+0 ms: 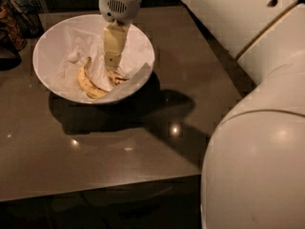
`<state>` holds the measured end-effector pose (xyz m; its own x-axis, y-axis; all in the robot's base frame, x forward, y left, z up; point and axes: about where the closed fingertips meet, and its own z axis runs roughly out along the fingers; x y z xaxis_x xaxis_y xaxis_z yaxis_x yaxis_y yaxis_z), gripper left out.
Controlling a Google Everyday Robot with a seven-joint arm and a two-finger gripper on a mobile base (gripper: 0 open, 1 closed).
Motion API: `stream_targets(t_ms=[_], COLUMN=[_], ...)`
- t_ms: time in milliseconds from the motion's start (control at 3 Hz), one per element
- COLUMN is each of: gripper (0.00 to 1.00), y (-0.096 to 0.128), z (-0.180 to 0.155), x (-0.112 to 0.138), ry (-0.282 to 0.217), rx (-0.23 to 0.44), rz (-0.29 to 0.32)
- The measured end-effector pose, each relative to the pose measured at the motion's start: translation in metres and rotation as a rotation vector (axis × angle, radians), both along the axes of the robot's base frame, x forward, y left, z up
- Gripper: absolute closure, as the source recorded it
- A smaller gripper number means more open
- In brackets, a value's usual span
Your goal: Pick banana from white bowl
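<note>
The white bowl (pixel 52 46), lined with crumpled white paper, stands at the back left of the dark table (pixel 143 147). The banana (pixel 87 84), long, curved and yellow, lies in the bowl's front part with its stem pointing up and back. A shorter banana (pixel 117 77) lies just to its right. My gripper (pixel 112 67) reaches straight down into the bowl from above. Its tip is over the shorter banana, just right of the long one. It hides part of the fruit beneath it.
My white arm and body (pixel 257 128) fill the right side and cast a shadow over the table's middle. Dark objects (pixel 12 27) stand at the back left, next to the bowl. The table's front edge (pixel 95 187) runs across below.
</note>
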<state>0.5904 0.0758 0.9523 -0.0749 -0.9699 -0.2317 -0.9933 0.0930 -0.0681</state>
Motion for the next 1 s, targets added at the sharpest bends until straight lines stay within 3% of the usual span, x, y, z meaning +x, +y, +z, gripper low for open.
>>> stream_targets(t_ms=[1000], gripper=[0.26], y=[-0.001], z=[-0.017], x=[-0.002], ry=[0.071], rx=[-0.001], rz=[-0.062])
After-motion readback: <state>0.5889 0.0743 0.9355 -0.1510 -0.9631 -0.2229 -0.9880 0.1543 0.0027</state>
